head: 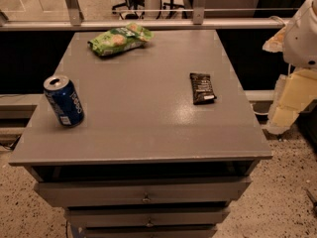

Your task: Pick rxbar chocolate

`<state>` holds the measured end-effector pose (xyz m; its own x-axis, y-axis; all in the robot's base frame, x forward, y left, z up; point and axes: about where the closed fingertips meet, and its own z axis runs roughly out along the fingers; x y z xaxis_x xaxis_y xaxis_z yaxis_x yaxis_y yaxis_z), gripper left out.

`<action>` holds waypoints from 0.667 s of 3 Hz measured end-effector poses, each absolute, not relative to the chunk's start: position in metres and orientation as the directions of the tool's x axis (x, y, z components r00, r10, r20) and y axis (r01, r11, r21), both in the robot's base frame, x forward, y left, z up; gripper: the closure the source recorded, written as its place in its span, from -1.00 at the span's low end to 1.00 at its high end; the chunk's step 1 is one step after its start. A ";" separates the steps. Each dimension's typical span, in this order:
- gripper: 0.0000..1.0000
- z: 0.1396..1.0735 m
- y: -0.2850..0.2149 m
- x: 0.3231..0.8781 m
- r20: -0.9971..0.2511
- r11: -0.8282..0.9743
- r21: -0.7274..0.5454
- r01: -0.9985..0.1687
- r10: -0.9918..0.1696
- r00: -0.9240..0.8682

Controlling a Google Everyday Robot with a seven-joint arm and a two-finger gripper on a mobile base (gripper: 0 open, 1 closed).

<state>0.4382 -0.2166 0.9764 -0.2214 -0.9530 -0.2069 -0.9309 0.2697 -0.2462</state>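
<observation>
The rxbar chocolate [202,88] is a small flat bar in a dark wrapper with pale lettering and a white end strip. It lies flat on the right half of the grey cabinet top [143,128], its long side running front to back. My gripper [289,104] hangs at the right edge of the view, off the cabinet's right side and apart from the bar. It holds nothing that I can see.
A blue soda can [64,101] stands upright near the left front corner. A green snack bag [120,38] lies at the back, left of centre. Drawers [146,192] sit below the front edge. A rail [148,24] runs behind the cabinet.
</observation>
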 end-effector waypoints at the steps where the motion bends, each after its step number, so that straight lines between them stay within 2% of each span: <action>1: -1.00 0.976 -0.217 0.438 -0.207 0.270 -0.246 -0.931 -0.953 -0.221; 2: -1.00 0.964 -0.209 0.458 -0.226 0.293 -0.240 -0.926 -0.944 -0.240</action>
<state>0.4582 -0.2089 0.9636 -0.2404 -0.9439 -0.2262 -0.9256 0.2932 -0.2396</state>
